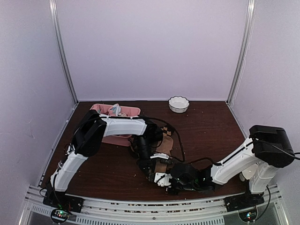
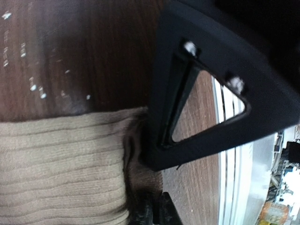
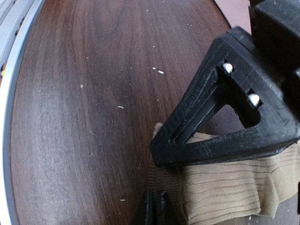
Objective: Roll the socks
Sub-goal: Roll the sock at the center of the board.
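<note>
The tan ribbed sock lies lengthwise at the table's middle, its near end towards the arms. Under its far end shows the dark brown argyle sock. My left gripper comes in from the left and is shut on the near end of the tan sock; the fabric bunches between its fingers, gripper. My right gripper reaches in from the right, right beside the left one. It pinches a corner of the same tan sock, gripper.
A pink divided tray holding small rolled bundles stands at the back left, partly under the left arm. A white fluted bowl sits at the back centre. The metal rail of the table's near edge is close behind both grippers.
</note>
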